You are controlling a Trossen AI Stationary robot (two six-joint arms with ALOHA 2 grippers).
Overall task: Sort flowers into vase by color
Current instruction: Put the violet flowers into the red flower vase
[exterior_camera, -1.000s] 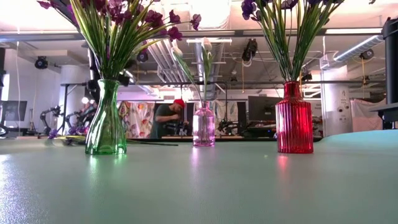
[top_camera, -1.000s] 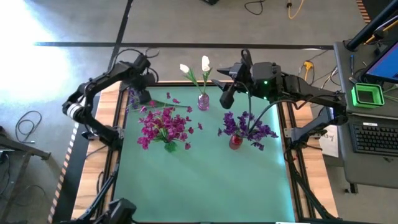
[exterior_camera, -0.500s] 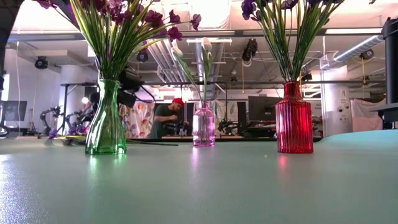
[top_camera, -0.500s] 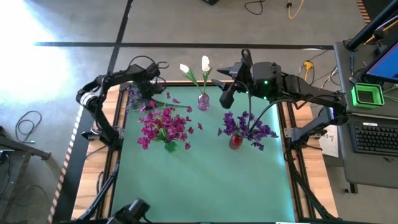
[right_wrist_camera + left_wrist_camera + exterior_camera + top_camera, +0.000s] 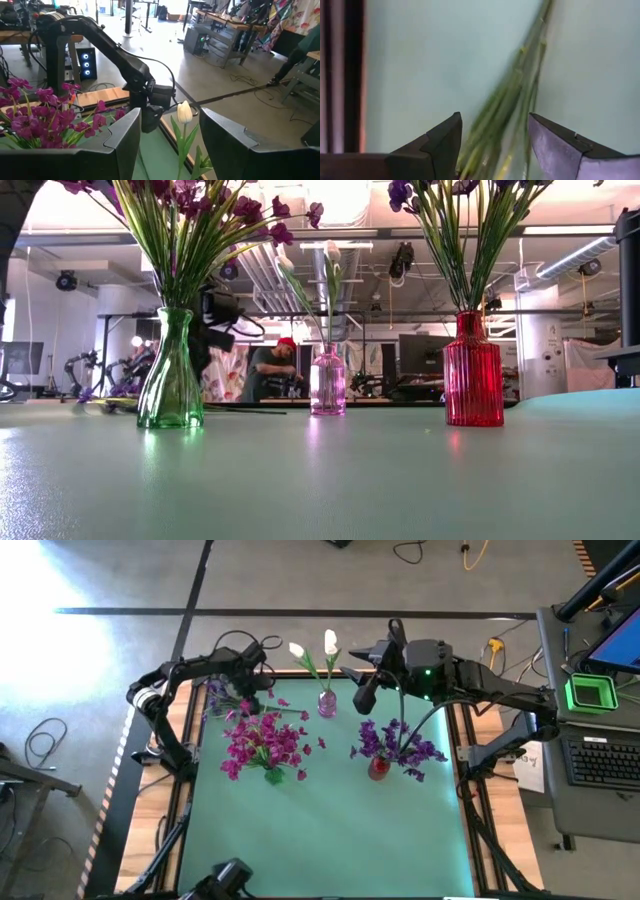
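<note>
Currently mid-pick: left hand poised with fingers apart astride the green stems of the loose flowers lying on the tabletop just behind the green vase. Next, probably: lower, pinch one stem, lift by colour. Right hand waiting, fingers apart and empty, well away beyond the pink vase.
</note>
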